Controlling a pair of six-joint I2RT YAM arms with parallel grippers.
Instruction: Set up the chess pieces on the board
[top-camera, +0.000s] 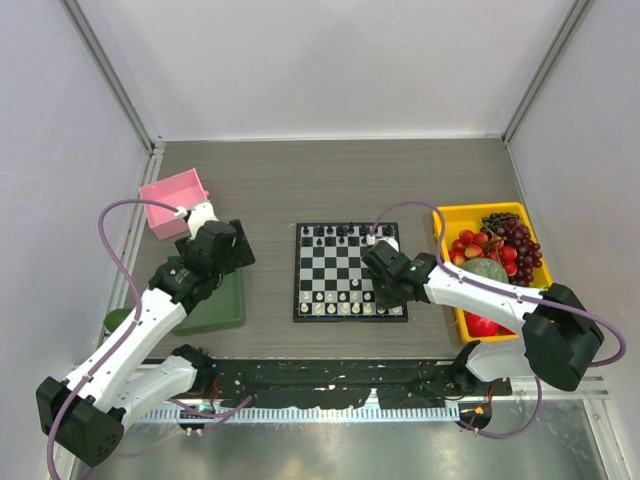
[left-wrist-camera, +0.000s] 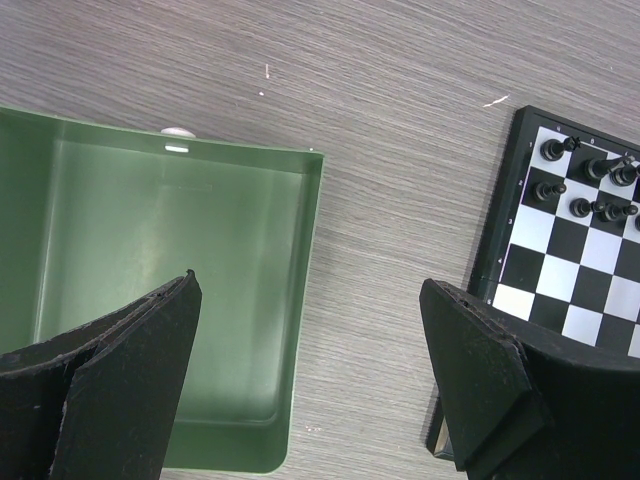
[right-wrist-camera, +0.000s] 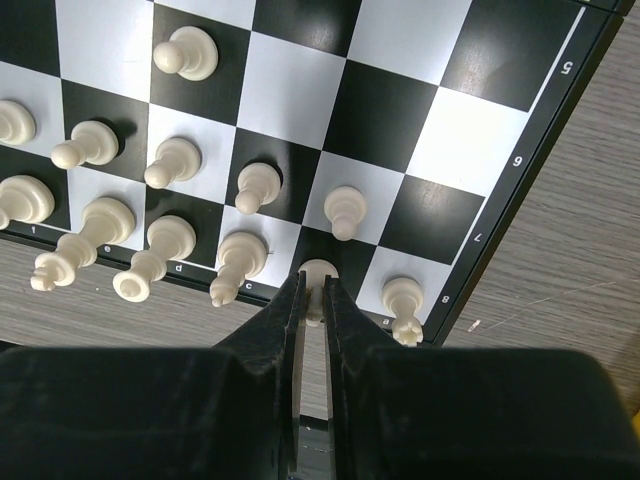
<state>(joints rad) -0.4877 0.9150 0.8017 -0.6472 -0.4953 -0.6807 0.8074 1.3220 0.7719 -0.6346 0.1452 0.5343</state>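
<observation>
The checkered board (top-camera: 336, 272) lies in the middle of the table. Black pieces (top-camera: 340, 233) stand along its far rows and cream-white pieces (top-camera: 345, 305) along its near rows. My right gripper (right-wrist-camera: 314, 288) is shut on a cream-white piece (right-wrist-camera: 318, 270) standing on a dark square in the board's edge row, between a bishop-like piece (right-wrist-camera: 236, 259) and a rook (right-wrist-camera: 403, 300). In the top view it (top-camera: 383, 290) is over the board's near right corner. My left gripper (left-wrist-camera: 310, 340) is open and empty above the green tray's (left-wrist-camera: 300, 300) right edge, left of the board (left-wrist-camera: 560, 290).
A pink box (top-camera: 173, 203) sits at the far left. A yellow bin (top-camera: 455, 218) of toy fruit stands right of the board. The green tray (top-camera: 222, 310) is empty. White walls enclose the table on three sides.
</observation>
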